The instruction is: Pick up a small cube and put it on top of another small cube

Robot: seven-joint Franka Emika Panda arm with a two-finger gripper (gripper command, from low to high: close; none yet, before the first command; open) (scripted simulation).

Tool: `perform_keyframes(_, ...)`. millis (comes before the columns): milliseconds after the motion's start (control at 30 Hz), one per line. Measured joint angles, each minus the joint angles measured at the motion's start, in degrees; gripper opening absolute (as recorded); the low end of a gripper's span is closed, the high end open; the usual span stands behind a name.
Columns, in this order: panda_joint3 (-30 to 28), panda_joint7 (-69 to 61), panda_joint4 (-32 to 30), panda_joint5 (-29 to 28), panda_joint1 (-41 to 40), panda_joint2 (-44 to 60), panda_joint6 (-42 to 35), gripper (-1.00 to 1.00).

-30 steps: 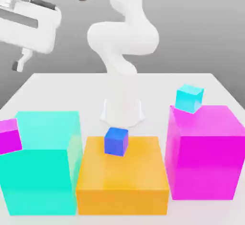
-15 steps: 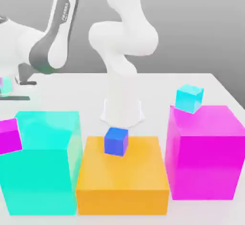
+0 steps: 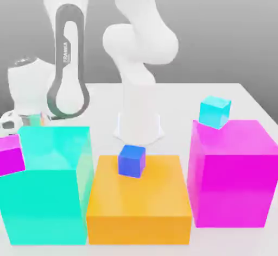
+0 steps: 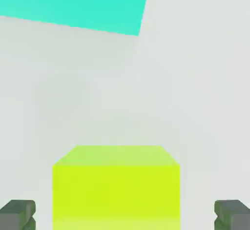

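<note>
A plain white tabletop (image 3: 179, 94) lies under soft, even light, backed by a featureless grey wall (image 3: 228, 26).

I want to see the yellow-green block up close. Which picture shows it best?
The hand view shows it best: the yellow-green cube sits big and clear on the white table, between the open hand's two fingertips. In the exterior view, the big teal block stands in front of that spot, so I cannot make it out.
</note>
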Motion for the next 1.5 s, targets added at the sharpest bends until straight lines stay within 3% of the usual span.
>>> perform_keyframes(233, -0.1, 0.2, 0.0, -0.2, 0.1, -0.2, -0.3, -1.0)
perform_keyframes(300, -4.5, 2.9, -0.7, -3.4, 3.8, -3.0, -2.5, -1.0)
perform_keyframes(400, -10.3, 10.8, -2.1, -14.0, 7.0, -8.6, -6.3, -1.0)
perform_keyframes(500, -12.0, 18.0, -3.3, -24.4, 5.7, -14.4, -10.6, -1.0)
perform_keyframes(667, -16.8, 26.2, 3.0, -23.0, 4.4, -13.8, -19.0, -1.0)
perform_keyframes(733, -16.2, 31.3, 5.9, -23.6, 2.4, -13.8, -22.2, -1.0)
perform_keyframes(967, -14.6, 49.4, 16.3, -25.6, 7.2, -14.4, -33.7, -1.0)
perform_keyframes(1233, -5.8, 67.0, 26.1, -26.8, -2.8, -15.9, -44.8, -1.0)
perform_keyframes(1367, -0.9, 75.2, 30.9, -27.0, 5.8, -17.0, -50.2, -1.0)
perform_keyframes(1500, 0.6, 82.7, 35.3, -27.0, 7.7, -18.1, -55.1, -1.0)
